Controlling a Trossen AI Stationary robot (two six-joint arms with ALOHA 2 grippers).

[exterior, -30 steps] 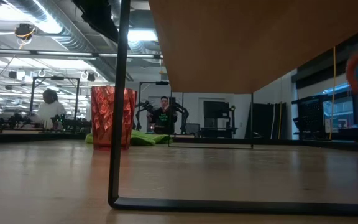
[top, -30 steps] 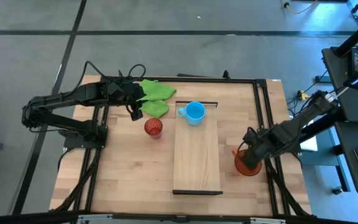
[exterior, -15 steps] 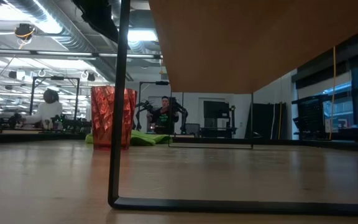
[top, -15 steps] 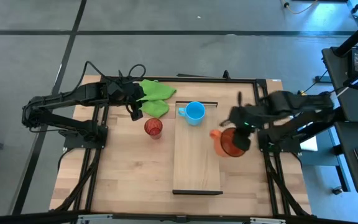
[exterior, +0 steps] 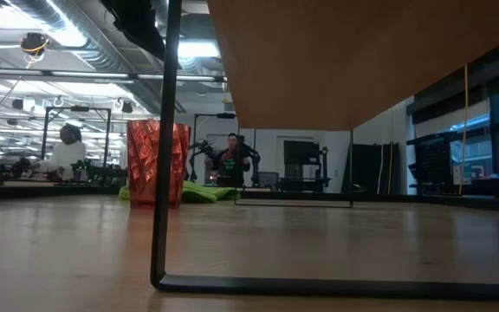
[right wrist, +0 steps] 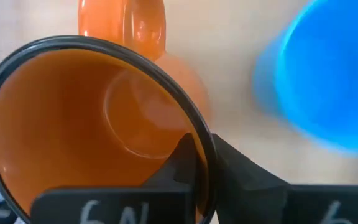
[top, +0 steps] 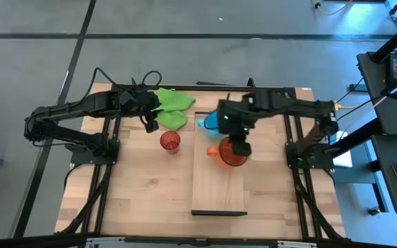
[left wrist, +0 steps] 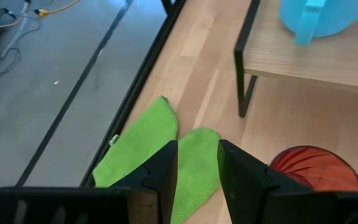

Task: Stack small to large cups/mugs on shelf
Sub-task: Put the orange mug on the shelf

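In the high view my right gripper [top: 238, 146] hangs over the far half of the pale shelf [top: 218, 182], shut on the orange mug [top: 230, 156]. The light-blue mug [top: 211, 122] stands on the shelf just beyond it, partly under the arm. The ribbed red cup [top: 170, 141] stands on the tabletop left of the shelf and shows in the low view as the red cup [exterior: 157, 163]. My left gripper [left wrist: 197, 167] hovers open, with a narrow gap, above the green cloth [left wrist: 145, 149], touching nothing. My right gripper pinches the orange mug's rim [right wrist: 199, 144], one finger inside the mug and one outside, on the side opposite the handle [right wrist: 124, 28]. The fingers come from above, pointing down. The mug hangs open end up over the shelf; I cannot tell whether its base touches the board.
The green cloth [top: 172, 108] lies at the table's far edge, left of the shelf. The shelf's dark metal leg [exterior: 166, 147] stands near the low camera, the board's underside [exterior: 362, 52] above it. The shelf's near half [top: 218, 196] is bare. People sit in the room beyond.
My right gripper has carried the orange mug from the table's right edge, up and toward the left and far side, until it is over the shelf beside the blue mug. The left arm, red cup and blue mug have kept still.
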